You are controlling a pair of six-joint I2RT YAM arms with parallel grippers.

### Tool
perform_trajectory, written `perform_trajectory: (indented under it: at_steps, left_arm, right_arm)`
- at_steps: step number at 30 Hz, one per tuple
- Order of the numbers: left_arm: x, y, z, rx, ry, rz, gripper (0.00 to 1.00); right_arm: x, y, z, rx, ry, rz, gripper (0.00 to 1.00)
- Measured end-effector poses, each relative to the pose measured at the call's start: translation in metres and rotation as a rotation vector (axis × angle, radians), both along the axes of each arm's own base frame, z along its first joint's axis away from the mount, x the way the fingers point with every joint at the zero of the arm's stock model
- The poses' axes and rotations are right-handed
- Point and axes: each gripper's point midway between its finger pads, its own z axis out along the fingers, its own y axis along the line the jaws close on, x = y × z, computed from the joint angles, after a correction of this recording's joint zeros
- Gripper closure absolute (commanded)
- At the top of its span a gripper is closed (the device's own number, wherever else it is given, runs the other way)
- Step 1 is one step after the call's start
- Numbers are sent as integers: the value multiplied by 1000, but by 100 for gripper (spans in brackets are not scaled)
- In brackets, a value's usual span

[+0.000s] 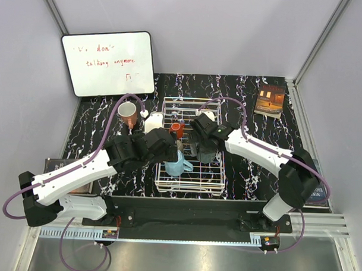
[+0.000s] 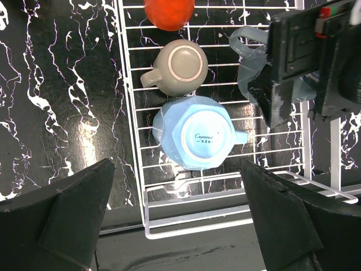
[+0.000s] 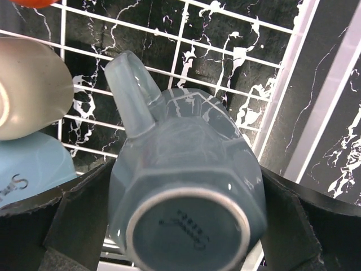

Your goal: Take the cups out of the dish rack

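Leaning at the upper left of the top view, a whiteboard (image 1: 107,63) carried red writing. Just below and to the right of it, the salmon-orange mug (image 1: 127,112) stood upright on the black marbled desk (image 1: 92,123), outside the dish rack (image 1: 191,182). The left gripper (image 2: 177,165) hung over the left part of the rack with its fingers spread wide and nothing between them. In its wrist view the light blue mug (image 2: 197,132) sat under it, bottom up. The taupe mug (image 2: 179,64) was just above in the frame, also bottom up, and the small red cup (image 2: 168,10) was at the top edge. More to the right, the right gripper (image 3: 186,169) was closed around the dark grey mug (image 3: 186,192), one finger on each side. The mug's bottom faced the camera and its handle pointed to the upper left, over the rack wires. A book (image 1: 270,100) lay at the upper right of the desk.
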Motion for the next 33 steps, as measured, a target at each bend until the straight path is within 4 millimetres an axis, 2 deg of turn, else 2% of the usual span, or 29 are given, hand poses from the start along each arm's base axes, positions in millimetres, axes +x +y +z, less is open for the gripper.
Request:
perform_trajectory:
  at_steps: [1,4,5,8,9,10,11,16,19,23,27,29,33]
  left_arm:
    - [0,0,0,0,0,0,1]
    - [0,1,-2,4,2,0,1]
    - [0,1,-2,5,3,0,1]
    - [-1,1,-3,4,5,3,1]
    - [-1,1,-4,6,6,4,1]
    - [-1,2,-5,6,8,5,1]
    - [-1,2,-6,7,9,6,1]
    - [-2,2,-6,4,12,11,1]
    - [-2,2,-6,4,11,12,1]
    - [0,3,-6,5,6,17,1]
    - [2,0,-2,-11,-9,22,1]
    - [4,-3,3,-40,-26,21,1]
    - [9,-8,24,-164,-97,24,1]
  right_arm:
    - [0,0,-2,-4,4,0,2]
    - [2,0,-8,-20,8,5,25]
    - [3,1,-9,-19,6,5,41]
    - [6,4,-8,-9,-8,8,64]
    - [7,5,-8,-8,-10,10,84]
    - [7,5,-8,-8,-11,11,96]
    - [7,5,-8,-6,-12,11,100]
    - [0,-1,-6,5,-13,10,100]
    - [-7,-5,4,27,-18,10,100]
    - [-11,-6,43,119,-91,13,100]
    - [-16,-4,96,253,-181,24,100]
    - [-20,-2,123,328,-224,33,100]
    - [-27,1,163,494,-276,45,100]
